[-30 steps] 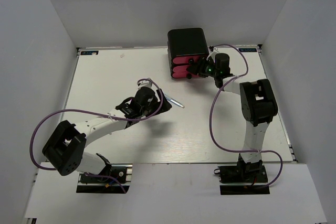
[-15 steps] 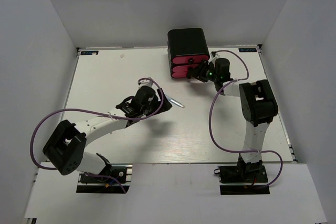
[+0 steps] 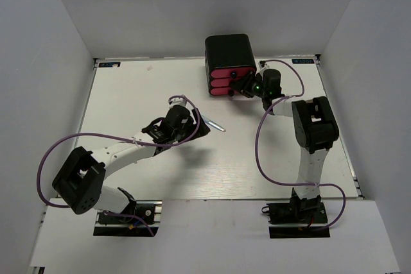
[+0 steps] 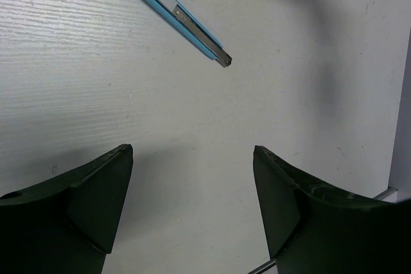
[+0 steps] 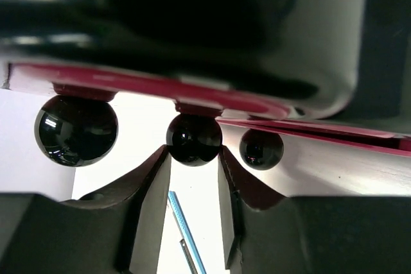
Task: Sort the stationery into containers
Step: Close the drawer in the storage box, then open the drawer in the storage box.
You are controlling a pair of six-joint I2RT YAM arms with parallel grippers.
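Wrist camera alone shows right gripper pinching middle knob; left gripper spread, blue utility knife diagonal, tip toward tabletop's near-right corner.

Box blocks far edge, right gripper crowding its knobs. Utility knife mid-table; table open leftward.

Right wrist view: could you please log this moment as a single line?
right gripper: straddling middle knob of drawer box | left gripper: open above table | blue utility knife: loose, ungripped
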